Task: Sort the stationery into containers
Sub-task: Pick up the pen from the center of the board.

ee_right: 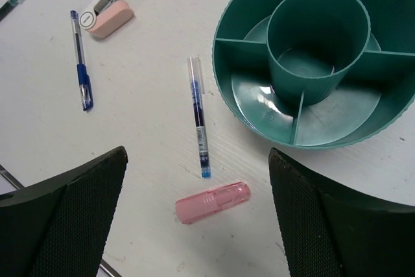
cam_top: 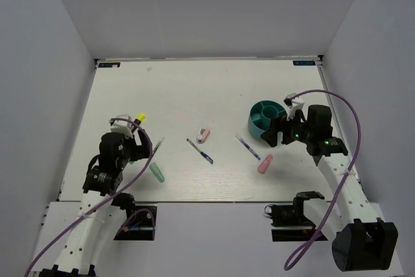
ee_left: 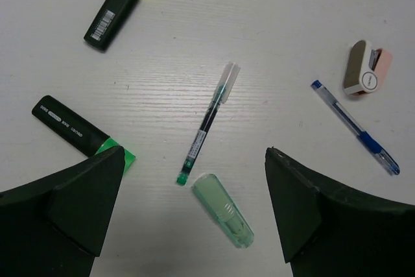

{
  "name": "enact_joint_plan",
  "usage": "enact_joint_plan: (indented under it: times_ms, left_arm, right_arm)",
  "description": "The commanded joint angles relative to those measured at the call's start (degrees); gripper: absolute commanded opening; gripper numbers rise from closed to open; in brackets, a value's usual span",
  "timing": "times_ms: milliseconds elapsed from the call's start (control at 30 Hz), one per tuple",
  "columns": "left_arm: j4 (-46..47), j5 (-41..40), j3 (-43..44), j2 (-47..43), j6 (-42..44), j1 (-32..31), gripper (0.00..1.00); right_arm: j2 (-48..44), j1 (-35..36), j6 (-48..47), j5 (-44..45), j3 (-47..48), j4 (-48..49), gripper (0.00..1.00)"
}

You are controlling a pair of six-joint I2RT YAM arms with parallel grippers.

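The teal tub (cam_top: 254, 120) (ee_right: 324, 139) stands at the right, its divided compartments bare. At its front right edge hovers my right gripper (cam_top: 275, 137) (ee_right: 198, 155), open, over a blue pen (ee_right: 200, 121) and a pink oblong piece (ee_right: 213, 202). At the left my left gripper (cam_top: 137, 144) (ee_left: 194, 159) is open above a green-tipped pen (ee_left: 209, 123) and a mint-green piece (ee_left: 223, 210). Around it lie a yellow-capped marker (ee_left: 120, 4) and a green-capped marker (ee_left: 74, 129). A second blue pen (cam_top: 200, 151) (ee_left: 355, 128) lies mid-table.
A small pink and grey stapler-like piece (cam_top: 203, 135) (ee_left: 366, 69) (ee_right: 109, 12) lies near the table's middle. Purple cables (cam_top: 350, 121) loop off both arms. White walls close in the table on three sides.
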Motion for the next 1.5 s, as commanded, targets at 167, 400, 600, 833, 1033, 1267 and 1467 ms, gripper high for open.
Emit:
enact_joint_plan:
  times_ms: [167, 400, 600, 833, 1033, 1267, 1467]
  left_arm:
    - [1.34, -1.98, 3.91, 11.19, 3.45, 0.07, 0.75]
    - [0.63, -8.39, 16.20, 30.61, 8.64, 0.07, 0.07]
    - [1.59, -9.36, 24.47, 43.30, 16.45, 2.00, 0.98]
    - [3.09, -4.62, 34.66, 59.37, 19.01, 5.43, 0.70]
    - [0.81, -1.20, 44.87, 72.05, 20.51, 5.61, 0.53]
    - [0.98, -0.49, 48.65, 78.90, 21.74, 6.22, 0.59]
    - [1.51, -0.14, 48.39, 81.28, 22.09, 7.01, 0.59]
  right_arm:
    - [1.70, 0.14, -6.86, 7.78, 4.70, -8.34, 0.91]
    - [4.18, 0.41, -14.07, 14.46, 7.97, -14.88, 0.91]
    - [-0.04, 0.59, -16.81, 5.07, 5.09, -12.71, 0.00]
    - [0.74, 0.68, -14.87, 3.05, 4.37, -11.73, 0.44]
    - [2.68, 0.76, -15.30, 4.36, 4.37, -11.99, 0.44]
    - [1.80, 0.76, -14.25, 5.24, 4.37, -11.64, 0.44]
    - [2.24, 0.67, -13.99, 6.56, 4.54, -11.55, 0.46]
